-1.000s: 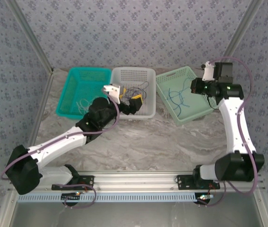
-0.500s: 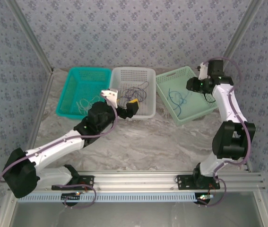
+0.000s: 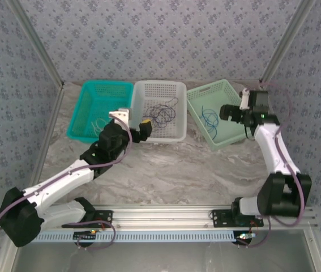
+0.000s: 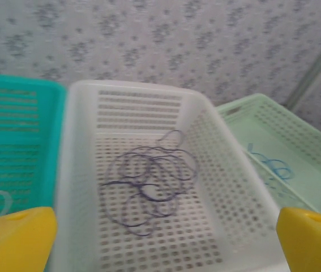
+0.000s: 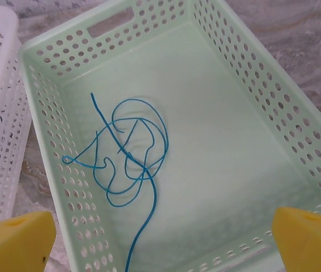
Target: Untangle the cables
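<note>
Thin blue cable (image 5: 143, 170) lies in a pale green perforated basket (image 5: 273, 96), dark purple cable (image 4: 148, 195) in a white basket (image 4: 78, 170), seemingly separated by colour. Right gripper (image 5: 160, 243) and left gripper (image 4: 160, 238) hover above, jaws wide open, empty.

Three baskets sit side by side at the far edge of the table (image 3: 177, 170): a teal basket (image 3: 107, 84) on the left, a white basket (image 3: 159, 83) in the middle, and a green basket (image 3: 208, 89) on the right, set at an angle. A whitish cable (image 3: 99, 126) lies in the teal one, a dark cable (image 3: 161, 113) in the white, and a blue cable (image 3: 209, 120) in the green. The left gripper (image 3: 144, 128) hangs at the white basket's near left corner. The right gripper (image 3: 225, 111) is over the green basket's right side.
</note>
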Controlling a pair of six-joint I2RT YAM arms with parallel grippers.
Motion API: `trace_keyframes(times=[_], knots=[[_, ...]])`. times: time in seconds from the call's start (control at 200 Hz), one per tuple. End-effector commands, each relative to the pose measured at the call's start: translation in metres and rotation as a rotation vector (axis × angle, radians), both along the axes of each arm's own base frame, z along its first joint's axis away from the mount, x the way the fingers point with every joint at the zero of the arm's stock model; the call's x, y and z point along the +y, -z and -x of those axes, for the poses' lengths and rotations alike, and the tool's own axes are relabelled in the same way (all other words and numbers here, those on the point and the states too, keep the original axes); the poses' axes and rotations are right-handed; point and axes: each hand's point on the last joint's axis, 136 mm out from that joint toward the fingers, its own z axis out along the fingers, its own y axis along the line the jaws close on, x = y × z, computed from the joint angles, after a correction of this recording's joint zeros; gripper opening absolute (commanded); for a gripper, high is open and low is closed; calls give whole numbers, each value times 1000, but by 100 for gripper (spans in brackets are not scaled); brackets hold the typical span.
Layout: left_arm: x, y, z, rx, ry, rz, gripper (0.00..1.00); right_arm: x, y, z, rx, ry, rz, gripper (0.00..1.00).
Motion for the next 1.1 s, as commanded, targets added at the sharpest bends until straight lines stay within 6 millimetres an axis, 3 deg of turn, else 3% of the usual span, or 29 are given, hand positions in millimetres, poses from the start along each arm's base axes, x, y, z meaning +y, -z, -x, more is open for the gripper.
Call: trace_keyframes(times=[0.0,0.13,0.325,0.605,0.755,1.094], knots=[[45,9,-4,44,-126,-97,99,-8,-15,-2,-201,35,70,100],[79,19,-11,69,-189,-215,100,-6,-8,11,-312,23,111,100],[103,44,-34,86,-194,-366,100,-7,17,14,-372,26,133,100],[111,75,-73,76,-61,-343,100,-5,51,1,-377,10,142,100],[115,90,-76,86,-24,-355,99,-8,67,2,-360,-1,172,100],[114,99,-82,70,5,-349,99,-11,94,-8,-351,13,164,100]])
